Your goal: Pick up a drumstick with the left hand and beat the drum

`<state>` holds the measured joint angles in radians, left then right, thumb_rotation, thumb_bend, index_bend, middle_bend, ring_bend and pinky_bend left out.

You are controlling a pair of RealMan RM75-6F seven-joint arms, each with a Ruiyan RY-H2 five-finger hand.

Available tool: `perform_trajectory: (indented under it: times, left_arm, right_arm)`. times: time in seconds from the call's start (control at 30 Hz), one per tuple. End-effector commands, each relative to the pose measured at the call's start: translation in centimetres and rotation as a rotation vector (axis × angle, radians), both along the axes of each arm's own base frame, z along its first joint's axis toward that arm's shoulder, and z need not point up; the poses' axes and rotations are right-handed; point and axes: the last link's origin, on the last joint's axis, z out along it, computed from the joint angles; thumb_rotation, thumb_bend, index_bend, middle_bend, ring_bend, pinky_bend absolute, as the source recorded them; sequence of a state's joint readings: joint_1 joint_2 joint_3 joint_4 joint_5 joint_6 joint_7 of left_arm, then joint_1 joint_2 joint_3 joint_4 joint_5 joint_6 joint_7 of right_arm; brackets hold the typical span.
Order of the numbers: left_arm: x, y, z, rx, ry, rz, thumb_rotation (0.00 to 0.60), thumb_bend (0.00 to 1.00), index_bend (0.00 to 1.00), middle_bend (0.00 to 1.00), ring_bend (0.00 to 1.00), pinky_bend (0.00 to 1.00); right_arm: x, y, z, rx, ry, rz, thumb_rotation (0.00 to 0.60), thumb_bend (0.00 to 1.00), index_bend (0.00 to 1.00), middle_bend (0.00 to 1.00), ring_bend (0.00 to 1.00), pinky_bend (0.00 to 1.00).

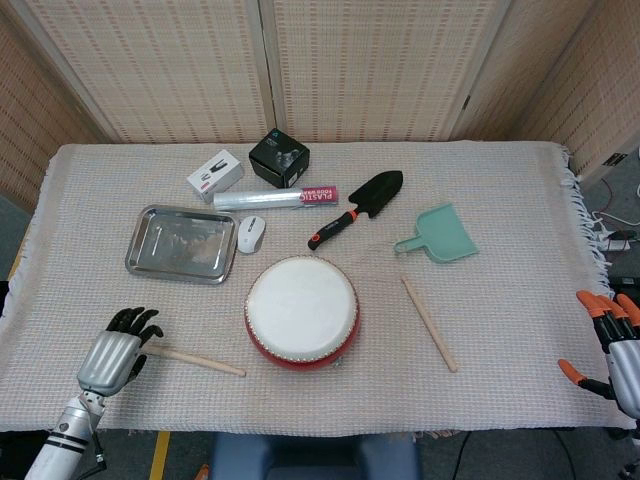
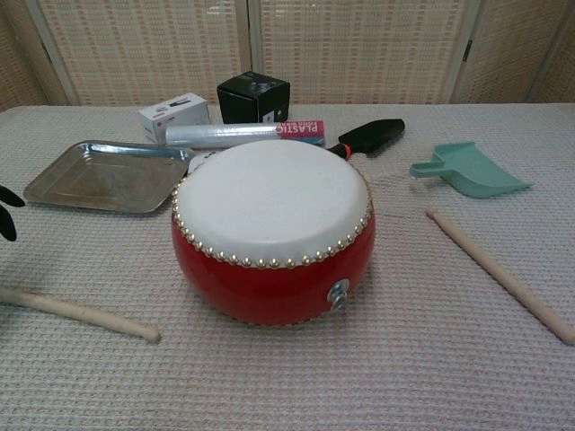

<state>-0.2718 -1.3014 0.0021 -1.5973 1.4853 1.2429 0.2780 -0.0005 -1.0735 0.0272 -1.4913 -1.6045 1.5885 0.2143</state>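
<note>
A red drum with a white skin (image 1: pixel 301 311) (image 2: pixel 271 229) stands near the table's front middle. One wooden drumstick (image 1: pixel 200 360) (image 2: pixel 85 313) lies flat to its left; a second drumstick (image 1: pixel 430 323) (image 2: pixel 499 273) lies to its right. My left hand (image 1: pixel 115 353) hovers over the left end of the left drumstick, fingers spread, holding nothing; only its black fingertips (image 2: pixel 7 215) show at the chest view's left edge. My right hand (image 1: pixel 612 345) stays at the table's far right edge, fingers apart and empty.
Behind the drum lie a metal tray (image 1: pixel 180 243), a grey mouse (image 1: pixel 250 233), a plastic wrap roll (image 1: pixel 275 198), a white box (image 1: pixel 215 175), a black box (image 1: pixel 279 158), a black trowel (image 1: pixel 358 205) and a teal dustpan (image 1: pixel 441 235).
</note>
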Motion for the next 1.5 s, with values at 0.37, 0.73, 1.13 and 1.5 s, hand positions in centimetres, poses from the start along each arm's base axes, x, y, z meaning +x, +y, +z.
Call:
perform_trajectory:
  times: [0.37, 0.73, 1.13, 1.5]
  left_arm:
    - [2.9, 0.1, -5.9, -0.14, 0.007, -0.025, 0.6, 0.33, 0.39, 0.15, 0.1, 0.09]
    - [4.1, 0.3, -8.5, -0.155, 0.003, -0.001, 0.6, 0.32, 0.46, 0.15, 0.07, 0.08]
    - [4.3, 0.5, -9.6, -0.144, -0.032, 0.025, 0.6, 0.31, 0.51, 0.16, 0.07, 0.08]
    - [4.2, 0.5, -9.8, -0.149, -0.039, 0.027, 0.6, 0.32, 0.49, 0.16, 0.07, 0.08]
  right_arm:
    - [-0.1, 0.2, 0.2, -0.008, 0.001, -0.008, 0.6, 0.18, 0.02, 0.1, 0.0, 0.03]
    - [0.0, 0.0, 0.1, -0.001, 0.004, -0.007, 0.6, 0.18, 0.02, 0.1, 0.0, 0.03]
    - [0.0, -0.3, 0.1, 0.003, 0.006, -0.007, 0.6, 0.18, 0.02, 0.1, 0.0, 0.03]
    - [0.0, -0.4, 0.1, 0.005, 0.009, -0.01, 0.6, 0.18, 0.02, 0.1, 0.0, 0.03]
